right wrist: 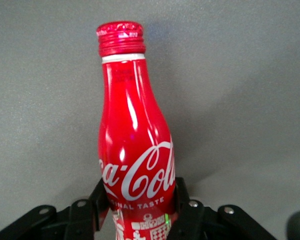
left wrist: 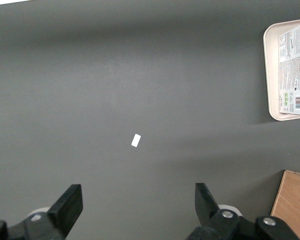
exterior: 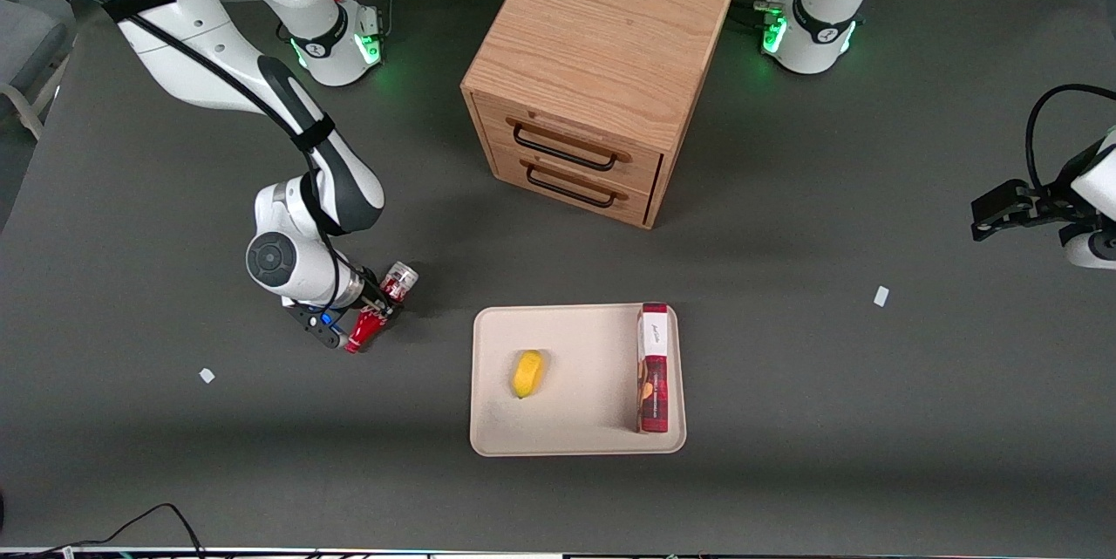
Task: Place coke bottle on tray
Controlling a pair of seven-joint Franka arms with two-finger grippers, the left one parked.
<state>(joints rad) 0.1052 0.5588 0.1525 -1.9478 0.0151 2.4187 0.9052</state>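
Your dark grey matte table (exterior: 828, 419) carries a wooden two-drawer cabinet (exterior: 602, 71), farther from the front camera than the gripper (exterior: 373, 315), which holds the red coke bottle (exterior: 380, 308) clamped. The cream-beige rectangular tray (exterior: 575, 380) lies beside the gripper toward the parked arm's end. A small white paper scrap (exterior: 207, 375) lies near the gripper; another (exterior: 881, 296) sits well apart.

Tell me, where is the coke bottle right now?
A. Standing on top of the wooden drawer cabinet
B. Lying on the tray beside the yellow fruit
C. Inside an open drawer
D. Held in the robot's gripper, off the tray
D: the gripper is shut on the coke bottle over the table, beside the tray toward the working arm's end.
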